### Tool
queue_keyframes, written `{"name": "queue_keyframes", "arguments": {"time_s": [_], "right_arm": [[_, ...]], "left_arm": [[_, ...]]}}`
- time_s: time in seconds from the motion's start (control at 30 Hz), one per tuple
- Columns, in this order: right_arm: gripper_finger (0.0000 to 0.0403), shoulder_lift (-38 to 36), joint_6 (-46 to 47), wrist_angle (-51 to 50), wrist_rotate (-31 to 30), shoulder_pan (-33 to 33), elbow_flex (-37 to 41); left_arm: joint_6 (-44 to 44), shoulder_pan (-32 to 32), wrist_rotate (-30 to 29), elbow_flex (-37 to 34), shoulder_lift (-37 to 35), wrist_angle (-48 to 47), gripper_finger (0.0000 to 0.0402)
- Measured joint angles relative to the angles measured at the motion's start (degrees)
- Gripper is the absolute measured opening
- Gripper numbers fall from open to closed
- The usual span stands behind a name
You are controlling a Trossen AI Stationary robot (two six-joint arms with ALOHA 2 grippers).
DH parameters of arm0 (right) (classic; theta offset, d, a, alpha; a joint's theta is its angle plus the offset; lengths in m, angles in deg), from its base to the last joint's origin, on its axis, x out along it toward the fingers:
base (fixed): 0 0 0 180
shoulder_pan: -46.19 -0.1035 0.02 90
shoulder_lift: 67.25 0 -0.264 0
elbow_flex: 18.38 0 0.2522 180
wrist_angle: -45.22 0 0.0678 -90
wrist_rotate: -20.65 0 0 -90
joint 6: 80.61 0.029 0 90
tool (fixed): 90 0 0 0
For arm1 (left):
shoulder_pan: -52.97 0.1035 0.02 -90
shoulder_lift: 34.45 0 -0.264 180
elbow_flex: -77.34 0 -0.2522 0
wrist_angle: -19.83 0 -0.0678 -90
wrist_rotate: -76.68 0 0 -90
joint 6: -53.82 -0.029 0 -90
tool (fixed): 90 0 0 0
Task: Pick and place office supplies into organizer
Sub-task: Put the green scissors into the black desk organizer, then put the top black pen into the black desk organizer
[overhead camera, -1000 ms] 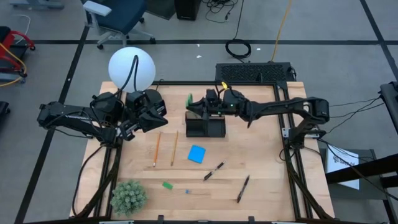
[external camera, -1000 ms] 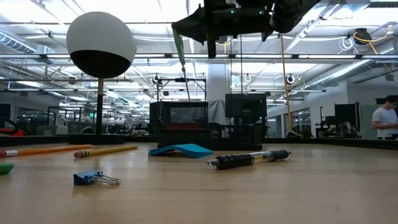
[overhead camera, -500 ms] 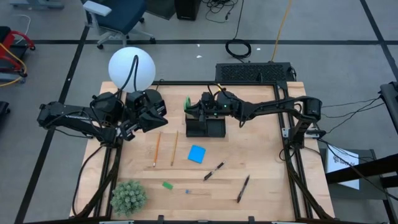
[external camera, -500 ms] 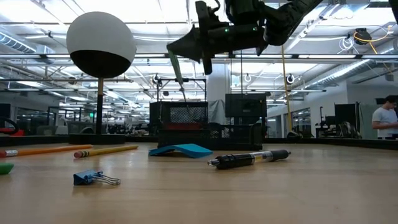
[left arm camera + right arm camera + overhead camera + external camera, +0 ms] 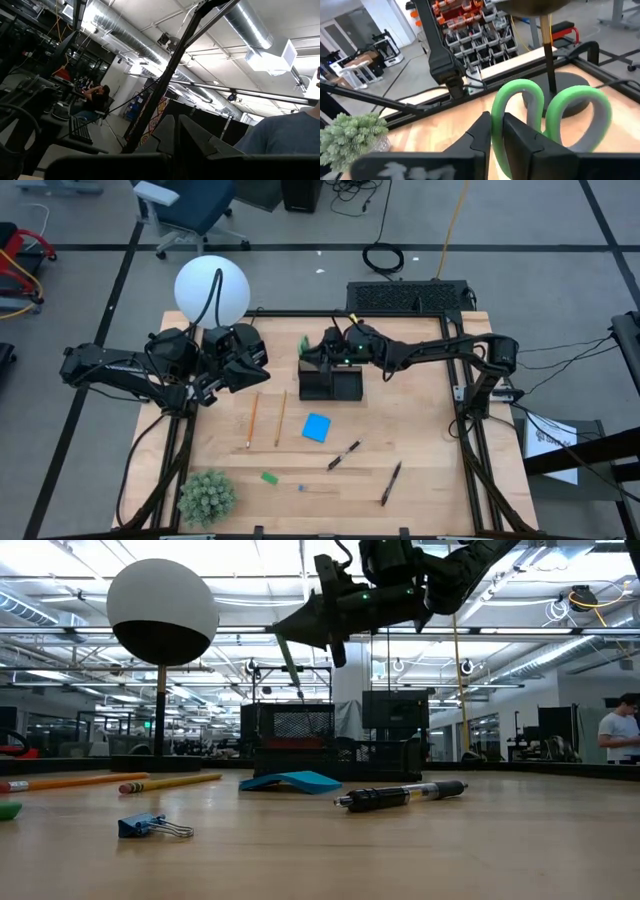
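Observation:
My right gripper (image 5: 313, 352) is shut on green-handled scissors (image 5: 304, 343) above the left end of the black organizer (image 5: 331, 385). In the low view the blades (image 5: 291, 666) slant down below the gripper (image 5: 285, 632). My left gripper (image 5: 262, 362) waits shut beside the lamp, pointing up, holding nothing (image 5: 176, 135). Two pencils (image 5: 252, 420), a blue note pad (image 5: 317, 427), two pens (image 5: 345, 452), a green eraser (image 5: 269, 477) and a small blue clip (image 5: 152, 827) lie flat on the table. My right gripper pinches the rim of one green handle loop (image 5: 496, 117) between its two fingers. The fingers come nearly level from the table's right side, tipped slightly down. The scissors are lifted clear and hang with the blades slanting down over the organizer.
A white globe lamp (image 5: 211, 290) stands at the far left corner and a fuzzy green plant ball (image 5: 207, 496) at the near left corner. Bare wood lies to the right of the organizer (image 5: 330, 758). A person stands far off in the room (image 5: 622, 730).
My right gripper has sunk toward the organizer, shifted a little toward the table's left edge and tipped downward. The scissors have come down with it, and the blades have swung from near upright to slanting.

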Motion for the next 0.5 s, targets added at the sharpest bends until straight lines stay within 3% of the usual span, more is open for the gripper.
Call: {"name": "queue_keyframes", "arguments": {"time_s": [0.5], "right_arm": [[0.0106,0.00,0.90,-0.90,0.03,-0.04,0.00]], "left_arm": [[0.02,-0.02,0.00,0.00,0.00,0.00,0.0021]]}}
